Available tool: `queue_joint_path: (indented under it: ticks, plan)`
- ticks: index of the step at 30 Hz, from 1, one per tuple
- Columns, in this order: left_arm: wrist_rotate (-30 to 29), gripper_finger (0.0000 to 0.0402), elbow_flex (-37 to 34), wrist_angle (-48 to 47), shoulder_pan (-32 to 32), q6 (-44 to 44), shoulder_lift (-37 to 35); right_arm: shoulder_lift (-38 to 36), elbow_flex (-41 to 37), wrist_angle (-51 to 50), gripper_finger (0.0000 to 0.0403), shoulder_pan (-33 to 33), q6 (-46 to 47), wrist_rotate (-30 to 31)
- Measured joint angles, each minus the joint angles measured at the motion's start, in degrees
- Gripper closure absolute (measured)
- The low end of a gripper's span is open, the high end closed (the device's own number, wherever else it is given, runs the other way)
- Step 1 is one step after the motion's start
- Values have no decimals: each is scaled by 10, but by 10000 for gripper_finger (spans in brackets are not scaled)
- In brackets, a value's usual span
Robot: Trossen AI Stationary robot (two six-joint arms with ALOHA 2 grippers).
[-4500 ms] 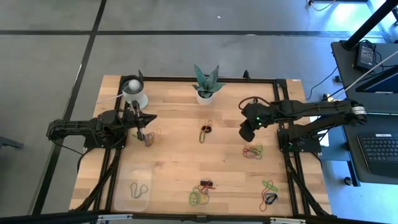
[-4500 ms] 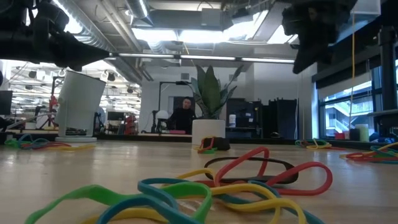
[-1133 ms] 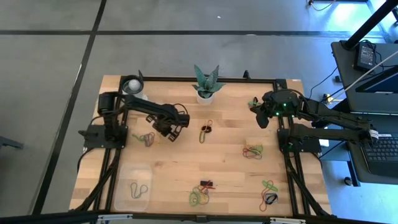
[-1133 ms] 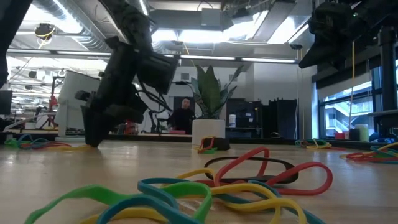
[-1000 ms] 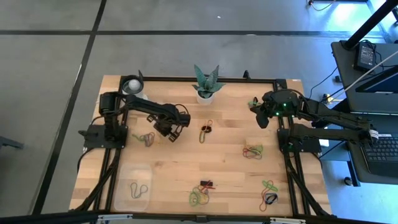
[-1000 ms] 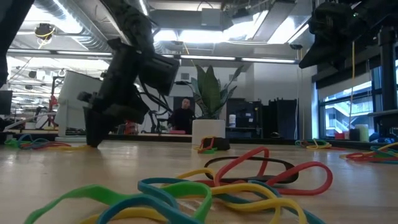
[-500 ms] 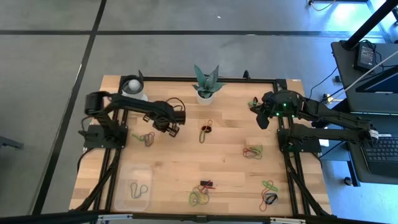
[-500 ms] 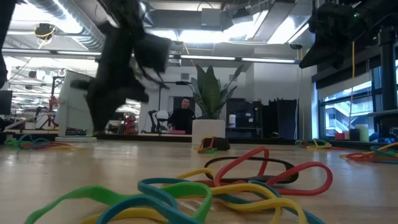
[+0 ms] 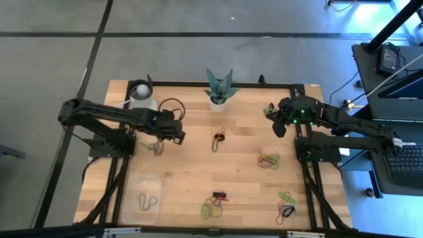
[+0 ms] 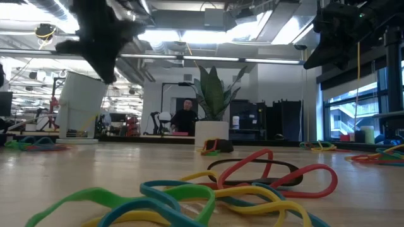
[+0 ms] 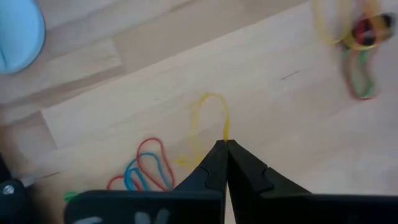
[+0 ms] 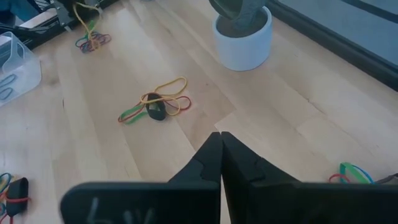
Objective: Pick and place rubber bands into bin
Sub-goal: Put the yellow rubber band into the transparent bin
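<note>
Okay, your surface is a light wood-plank table [image 9: 198, 172] with a black frame round its edge, sitting on grey floor. In the low view you see the room behind: ceiling lights, windows at the right, and a person [image 10: 185, 120] seated far back. A white plant pot [image 9: 217, 100] with a spiky green plant sits at the far edge, middle, and a white lamp [image 9: 141, 94] at the far left.

The rubber bands [image 9: 214, 140] are thin loops in green, red, yellow, orange and black, lying in small tangles: one near table centre, one pile [image 9: 156, 147] on the left, others at right and along the near edge. The bin [image 9: 141, 200] is a clear tub at the near-left corner with a couple of bands inside.

Your left gripper [image 11: 224, 146] is above the left pile, fingers pressed together, pinching a yellow band [image 11: 208, 121] at its tips. Your right gripper [image 12: 219, 138] waits at the far right, raised, fingers pressed together on nothing.
</note>
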Motion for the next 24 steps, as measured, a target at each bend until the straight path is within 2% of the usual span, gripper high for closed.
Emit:
queue_joint_path:
  ticks: [6, 12, 14, 20, 24]
  plan:
    - [-40, 400, 1, -1, -43, -5, -52, 0, 0, -3, 398, 0, 19, -16]
    - [-42, 400, 1, 0, -93, 100, -86, 1, 0, -7, 398, 14, 63, -34]
    - [-29, 400, 4, -3, -109, 125, -91, 5, 0, -7, 398, 24, 62, -31]
    - [63, 400, 50, -4, -152, 195, -93, 35, 0, -7, 398, 35, 105, -4]
    - [69, 400, 92, -4, -201, 223, -93, 69, 0, -6, 398, 35, 126, -2]
